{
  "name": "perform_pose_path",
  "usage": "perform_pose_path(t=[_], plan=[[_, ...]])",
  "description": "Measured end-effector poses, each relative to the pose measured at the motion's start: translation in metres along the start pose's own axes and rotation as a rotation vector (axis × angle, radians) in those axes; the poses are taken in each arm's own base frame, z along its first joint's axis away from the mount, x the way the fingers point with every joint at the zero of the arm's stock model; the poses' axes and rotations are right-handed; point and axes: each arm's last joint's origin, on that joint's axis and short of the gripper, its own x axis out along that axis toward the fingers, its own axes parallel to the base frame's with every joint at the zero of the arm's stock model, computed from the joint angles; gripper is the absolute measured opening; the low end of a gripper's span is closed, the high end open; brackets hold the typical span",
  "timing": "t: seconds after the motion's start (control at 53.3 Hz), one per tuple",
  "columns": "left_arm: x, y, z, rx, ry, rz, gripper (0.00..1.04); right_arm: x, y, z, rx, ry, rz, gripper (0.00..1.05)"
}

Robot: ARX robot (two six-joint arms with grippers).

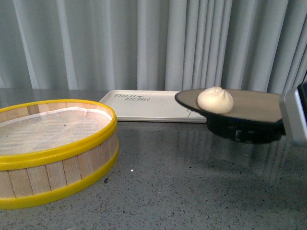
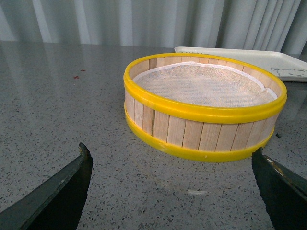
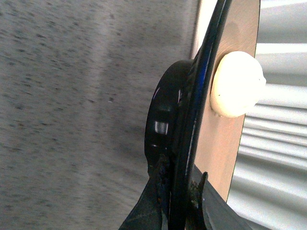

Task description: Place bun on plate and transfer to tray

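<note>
- Right gripper is clamping the black rim of the wide round tan-beige plate, a finger on each face.
- Small cream-white pleated bun is sitting on the plate, on the side away from the fingers.
- Plate is hanging above the grey speckled table, beside the flat cream-white rectangular tray.
- Left gripper is gaping wide.
- Pale pleated curtain is hanging behind.

The bun sits on the plate, right of the basket, with the tray behind.

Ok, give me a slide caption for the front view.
The right gripper holds the plate, bun on it, near the tray.
</note>
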Motion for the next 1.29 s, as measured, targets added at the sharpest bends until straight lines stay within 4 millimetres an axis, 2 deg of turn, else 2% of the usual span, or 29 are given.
perform_pose_path(t=[0.169,0.244,0.319,0.394,0.525,0.863,1.051,1.295], plan=[[0.000,0.000,0.000,0.000,0.000,0.000,0.98,0.003,-0.059,-0.019,-0.054,0.019,-0.059,0.03],[0.000,0.000,0.000,0.000,0.000,0.000,0.98,0.017,-0.074,-0.030,-0.047,0.027,-0.056,0.03],[0.000,0.000,0.000,0.000,0.000,0.000,0.98,0.032,-0.081,-0.038,-0.046,0.021,-0.058,0.03],[0.000,0.000,0.000,0.000,0.000,0.000,0.98,0.046,-0.085,-0.045,-0.049,0.011,-0.055,0.03],[0.000,0.000,0.000,0.000,0.000,0.000,0.98,0.084,-0.090,-0.064,-0.081,-0.001,-0.035,0.03],[0.000,0.000,0.000,0.000,0.000,0.000,0.98,0.134,-0.097,-0.088,-0.153,-0.004,0.000,0.03],[0.000,0.000,0.000,0.000,0.000,0.000,0.98,0.163,-0.098,-0.091,-0.186,-0.016,0.000,0.03],[0.000,0.000,0.000,0.000,0.000,0.000,0.98,0.196,-0.096,-0.085,-0.193,-0.051,-0.006,0.03]])
